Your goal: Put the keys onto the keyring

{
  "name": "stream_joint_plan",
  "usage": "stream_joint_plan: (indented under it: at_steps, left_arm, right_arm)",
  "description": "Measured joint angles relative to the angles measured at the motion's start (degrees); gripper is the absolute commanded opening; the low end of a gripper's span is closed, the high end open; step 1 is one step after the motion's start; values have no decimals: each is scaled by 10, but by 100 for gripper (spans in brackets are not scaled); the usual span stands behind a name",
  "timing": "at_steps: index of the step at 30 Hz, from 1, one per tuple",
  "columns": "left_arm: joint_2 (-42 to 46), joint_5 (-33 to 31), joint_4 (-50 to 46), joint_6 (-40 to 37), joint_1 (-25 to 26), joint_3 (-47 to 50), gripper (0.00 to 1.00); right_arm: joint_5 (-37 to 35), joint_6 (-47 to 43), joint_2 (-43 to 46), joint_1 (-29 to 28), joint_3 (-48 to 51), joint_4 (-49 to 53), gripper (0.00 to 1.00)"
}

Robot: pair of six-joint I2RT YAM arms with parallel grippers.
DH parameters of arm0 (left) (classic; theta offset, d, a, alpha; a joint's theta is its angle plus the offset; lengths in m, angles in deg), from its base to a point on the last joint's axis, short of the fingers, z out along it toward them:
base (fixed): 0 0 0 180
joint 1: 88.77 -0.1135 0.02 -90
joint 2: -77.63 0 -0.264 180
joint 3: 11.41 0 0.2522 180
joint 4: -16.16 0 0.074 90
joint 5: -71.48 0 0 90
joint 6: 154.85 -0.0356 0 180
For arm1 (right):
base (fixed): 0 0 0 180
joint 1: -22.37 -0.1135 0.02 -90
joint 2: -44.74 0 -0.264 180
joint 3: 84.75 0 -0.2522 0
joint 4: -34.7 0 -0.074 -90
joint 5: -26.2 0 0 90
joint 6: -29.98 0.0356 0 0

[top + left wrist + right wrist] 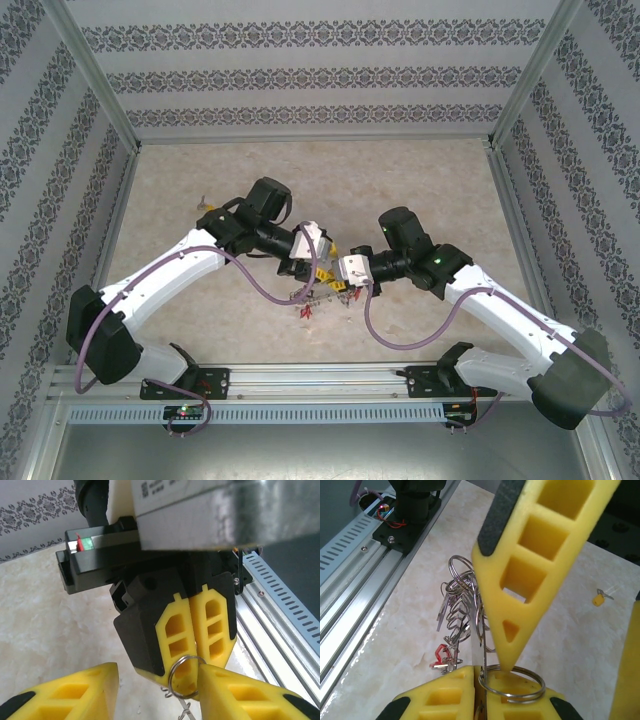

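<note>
Looks down on a pale marbled tabletop (420, 180), with two white-and-black arms (180, 270) meeting tip to tip over its middle. Grips a flat metal strip, with the keyring (512, 685), a grey metal loop, through it, between the right fingers (445, 697), clenched flat together. Hangs a cluster of metal rings, wire pieces and red clips (439, 657) from that strip, on the side toward the metal rail (350, 615) at the near edge. Cannot tell whether the lowest pieces touch the tabletop. Closes the left fingers (75, 692), about half open, grasping nothing. Rests one left fingertip at the loop's rim, just beside the right fingers, with the other fingertip well off to the side. Shows one loose key (600, 598) with a yellow head lying flat on the tabletop, well apart from the keyring, toward the far left in the overhead view.
</note>
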Motion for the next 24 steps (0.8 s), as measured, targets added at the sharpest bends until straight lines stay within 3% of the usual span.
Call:
stream_joint_plan:
  at_steps: [6, 16, 24]
  left_arm:
    - [-19, -9, -3, 5, 8, -1, 40]
    - [-19, -55, -9, 8, 12, -1, 24]
    - [-19, -56, -12, 14, 12, -1, 13]
  right_arm:
    - [-21, -5, 0, -1, 1, 21, 0]
    - [-42, -7, 0, -4, 2, 21, 0]
    - [-55, -6, 0, -5, 2, 21, 0]
